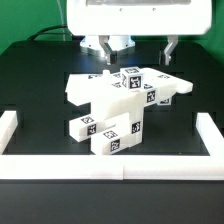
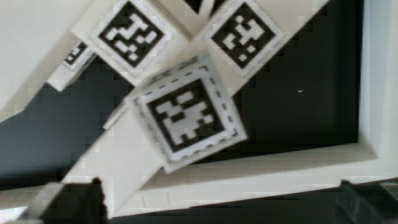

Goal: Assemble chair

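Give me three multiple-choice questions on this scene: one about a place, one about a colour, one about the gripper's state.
1. Where on the table do the chair parts lie? A centre B far corner C near edge
2. What colour is the table? A white B black C red
3. The gripper is: A shut on a part B open C out of view
Answers: A, the cluster sits mid-table; B, dark surface surrounds the parts; B, wrist view shows fingers wide apart.
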